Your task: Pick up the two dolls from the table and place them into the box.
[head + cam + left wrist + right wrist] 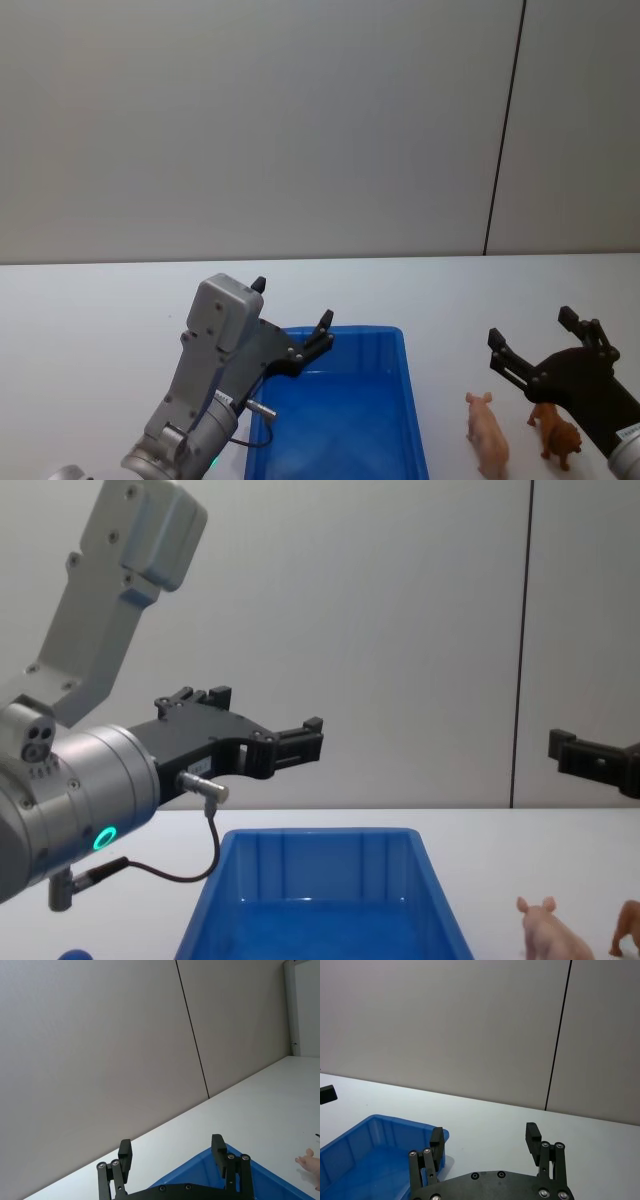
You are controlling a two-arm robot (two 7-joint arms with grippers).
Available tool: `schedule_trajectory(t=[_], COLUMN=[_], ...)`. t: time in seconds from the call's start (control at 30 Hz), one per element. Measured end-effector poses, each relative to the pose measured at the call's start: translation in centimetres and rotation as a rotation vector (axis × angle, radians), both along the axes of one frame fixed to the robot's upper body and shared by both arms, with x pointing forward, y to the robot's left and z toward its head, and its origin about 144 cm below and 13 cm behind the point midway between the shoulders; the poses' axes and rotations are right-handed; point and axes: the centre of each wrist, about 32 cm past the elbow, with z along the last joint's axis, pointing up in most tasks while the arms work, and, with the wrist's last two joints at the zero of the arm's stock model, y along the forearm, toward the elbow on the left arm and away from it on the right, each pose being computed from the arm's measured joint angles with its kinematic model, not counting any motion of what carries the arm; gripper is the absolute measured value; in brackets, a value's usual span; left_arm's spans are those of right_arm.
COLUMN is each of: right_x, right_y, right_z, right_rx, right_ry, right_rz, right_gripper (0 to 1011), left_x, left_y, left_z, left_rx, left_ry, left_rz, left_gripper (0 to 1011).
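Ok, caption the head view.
Left end effector open over blue box; right end effector open above pig and brown doll.

A grey wall (250, 120) — one dark vertical seam (504, 130) — and a small blue object (72, 954) on the left.

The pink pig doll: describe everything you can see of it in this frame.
The pink pig doll is pale pink, smooth and plastic-looking, with pointed ears. It stands upright on the white table, head away from the robot, right of the blue box and left of the brown doll, touching neither.
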Motion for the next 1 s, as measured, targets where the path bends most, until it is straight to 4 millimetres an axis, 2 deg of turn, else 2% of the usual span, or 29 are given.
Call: schedule_trajectory(t=[1.0], right_x=[0.00], right_y=[0.00], right_z=[0.00], right_rx=[0.000], right_ry=[0.000], right_rz=[0.000], right_gripper=[1001], left_x=[0.00], left_y=[0.00], left_z=[0.00], left_rx=[0.000], left_ry=[0.000], left_rz=[0.000], left_gripper=[1001])
